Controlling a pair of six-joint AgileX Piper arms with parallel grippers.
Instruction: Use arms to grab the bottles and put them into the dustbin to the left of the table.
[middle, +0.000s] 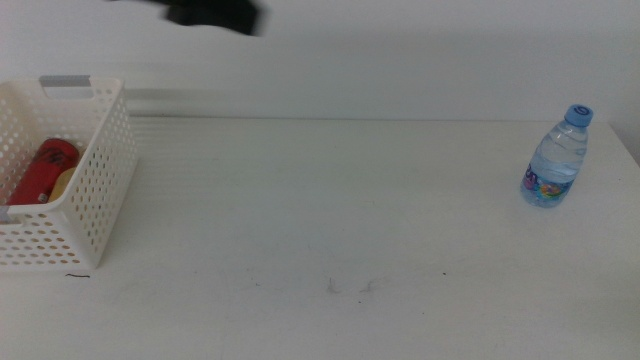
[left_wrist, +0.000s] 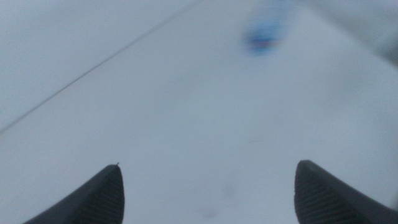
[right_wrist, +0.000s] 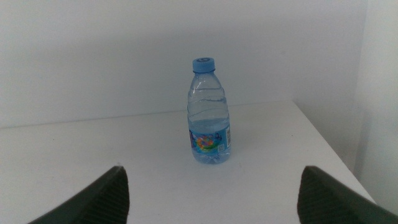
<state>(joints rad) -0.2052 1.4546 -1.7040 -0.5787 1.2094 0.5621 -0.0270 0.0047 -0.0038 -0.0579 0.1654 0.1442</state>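
A clear water bottle with a blue cap stands upright at the table's far right. It also shows in the right wrist view, straight ahead of my open, empty right gripper and some way off. The white perforated dustbin stands at the table's left and holds the red can, with a bit of yellow beside it. My left gripper is open and empty above bare table. Its view is blurred, with the water bottle far off. A blurred black arm part shows at the back.
The white table has faint scuff marks near the front middle. Its back edge meets a pale wall. Its right edge runs close beside the water bottle.
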